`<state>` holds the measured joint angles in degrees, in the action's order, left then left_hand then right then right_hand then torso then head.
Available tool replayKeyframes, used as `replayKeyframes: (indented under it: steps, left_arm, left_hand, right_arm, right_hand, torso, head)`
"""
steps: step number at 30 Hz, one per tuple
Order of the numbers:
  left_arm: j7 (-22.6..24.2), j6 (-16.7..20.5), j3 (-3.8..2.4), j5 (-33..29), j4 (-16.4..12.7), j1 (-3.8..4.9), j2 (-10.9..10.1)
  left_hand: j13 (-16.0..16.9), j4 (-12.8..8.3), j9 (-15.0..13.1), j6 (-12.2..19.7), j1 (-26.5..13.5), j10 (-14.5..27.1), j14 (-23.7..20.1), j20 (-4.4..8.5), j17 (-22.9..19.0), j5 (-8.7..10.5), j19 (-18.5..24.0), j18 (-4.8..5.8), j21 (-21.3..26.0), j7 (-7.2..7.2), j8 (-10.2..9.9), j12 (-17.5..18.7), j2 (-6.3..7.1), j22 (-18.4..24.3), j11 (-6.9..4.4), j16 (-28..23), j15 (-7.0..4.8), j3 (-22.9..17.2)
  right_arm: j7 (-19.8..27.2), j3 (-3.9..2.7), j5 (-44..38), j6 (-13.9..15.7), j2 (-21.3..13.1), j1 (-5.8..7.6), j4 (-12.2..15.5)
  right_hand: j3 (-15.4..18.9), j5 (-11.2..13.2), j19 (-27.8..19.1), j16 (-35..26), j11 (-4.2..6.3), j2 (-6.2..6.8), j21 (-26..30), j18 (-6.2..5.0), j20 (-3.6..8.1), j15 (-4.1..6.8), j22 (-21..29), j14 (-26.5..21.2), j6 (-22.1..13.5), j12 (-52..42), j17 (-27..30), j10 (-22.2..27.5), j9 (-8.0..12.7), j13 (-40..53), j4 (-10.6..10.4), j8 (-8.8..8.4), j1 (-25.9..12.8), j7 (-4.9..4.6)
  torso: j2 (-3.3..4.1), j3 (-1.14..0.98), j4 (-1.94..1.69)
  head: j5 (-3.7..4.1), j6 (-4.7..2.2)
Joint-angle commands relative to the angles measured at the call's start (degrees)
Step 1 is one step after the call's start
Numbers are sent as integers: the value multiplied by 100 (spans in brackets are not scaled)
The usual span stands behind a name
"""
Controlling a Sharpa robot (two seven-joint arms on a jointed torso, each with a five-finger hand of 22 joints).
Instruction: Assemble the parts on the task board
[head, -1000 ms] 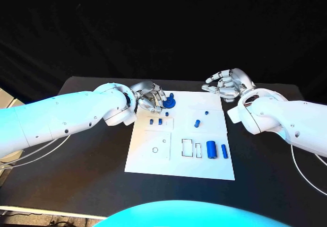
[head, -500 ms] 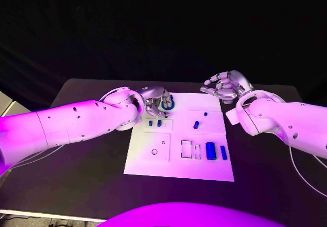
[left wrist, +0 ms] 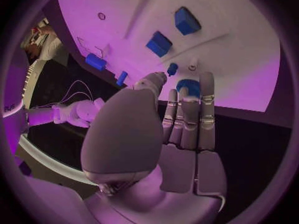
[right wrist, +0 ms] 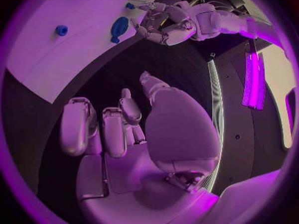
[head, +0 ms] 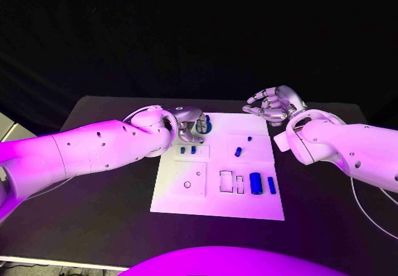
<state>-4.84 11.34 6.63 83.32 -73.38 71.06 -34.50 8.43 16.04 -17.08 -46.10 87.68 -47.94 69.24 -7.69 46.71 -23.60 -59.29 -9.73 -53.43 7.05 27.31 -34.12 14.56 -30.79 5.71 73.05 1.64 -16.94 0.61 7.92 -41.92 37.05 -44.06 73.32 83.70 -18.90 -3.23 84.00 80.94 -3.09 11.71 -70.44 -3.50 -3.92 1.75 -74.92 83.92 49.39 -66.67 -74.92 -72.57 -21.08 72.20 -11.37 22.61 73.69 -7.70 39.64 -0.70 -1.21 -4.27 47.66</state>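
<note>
- Task board (head: 217, 198) = landmark, mid worktop (head: 99, 190).
- Left hand (head: 192, 125) at board's far-left corner, fingers lying over a round blue part (left wrist: 188, 88) there; looks like fingertip contact, can't tell if it's actually gripped.
- That part sits right under the fingertips, just inside board's far edge; round, no clear long axis.
- Right hand (head: 272, 103) off board's far-right corner, fingers curled loosely, holding nothing.
- Left hand far nearer, so likely does next move.
- Big blue cylinder (head: 256, 183) near board's right side, long axis near-to-far.
</note>
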Motion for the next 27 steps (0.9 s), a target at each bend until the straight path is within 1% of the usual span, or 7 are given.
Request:
replayKeyframes:
  steps: [1,7,10,12,16,24,27]
  left_arm:
    - [-89,-370,-1,171,28,-2,33]
    - [-71,-482,1,171,65,-3,73]
    - [-66,-516,2,171,87,-4,99]
    - [-60,-533,2,171,104,-5,117]
    - [-32,-569,2,164,123,-6,144]
    - [48,-551,2,127,139,-7,176]
    - [64,-562,2,116,153,-7,187]
  left_hand:
    - [25,18,24,-56,24,-135,149,21,188,26,1,-81,-91,12,-63,-71,-1,-61,-21,152,-15,-45]
    - [52,13,31,-144,28,-230,269,34,354,25,-54,-61,-236,19,-87,-125,-16,-227,-45,282,-35,-82]
    - [53,7,32,-165,39,-234,277,38,360,22,-53,-60,-254,18,-90,-125,-22,-244,-52,294,-39,-96]
    - [54,5,33,-175,45,-239,285,39,373,20,-58,-58,-268,19,-93,-126,-26,-262,-54,304,-41,-104]
    - [58,0,36,-204,57,-267,305,44,401,20,-73,-51,-313,24,-101,-133,-34,-316,-59,331,-46,-128]
    - [56,-41,48,-281,143,-367,394,65,533,29,-147,-22,-500,13,-147,-125,-62,-547,-93,437,-72,-245]
    - [49,-76,39,-393,192,-449,467,88,628,47,-218,1,-653,-4,-149,-103,-89,-735,-127,511,-101,-343]
  right_arm:
    - [62,0,-31,-64,4,-3,6]
    - [67,0,-31,-89,10,-4,7]
    - [67,0,-31,-95,12,-4,5]
    - [67,0,-31,-97,13,-4,7]
    - [66,0,-31,-99,19,-5,8]
    - [58,-1,-31,-104,26,-5,7]
    - [55,-1,-33,-106,28,-5,8]
  right_hand:
    - [28,-16,10,-34,11,-3,24,-52,-41,-30,-289,282,-38,22,-243,33,5,-5,9,9,66,-2]
    - [29,-15,16,-36,8,-11,6,-47,-42,-33,-301,282,-40,4,-244,22,6,5,7,11,73,-5]
    - [29,-15,16,-36,8,-11,6,-47,-42,-33,-301,282,-40,4,-244,22,6,5,7,11,73,-5]
    - [29,-15,16,-36,8,-11,6,-47,-42,-33,-301,282,-40,4,-244,22,6,5,7,11,73,-5]
    - [29,-15,16,-36,8,-11,6,-47,-42,-33,-301,282,-40,4,-244,22,6,5,7,11,73,-5]
    - [29,-15,16,-36,8,-11,6,-47,-42,-33,-301,282,-40,4,-244,22,6,5,7,11,73,-5]
    - [29,-15,16,-36,8,-11,6,-47,-42,-33,-301,282,-40,4,-244,22,6,5,7,11,73,-5]
  torso:
    - [0,5,-11]
    - [-2,7,-7]
    - [3,17,-8]
    - [2,17,-10]
    - [1,4,-12]
    - [0,7,-9]
    - [-3,0,-5]
  head:
    - [9,11]
    - [13,29]
    - [7,28]
    - [10,23]
    - [11,29]
    - [13,41]
    - [21,51]
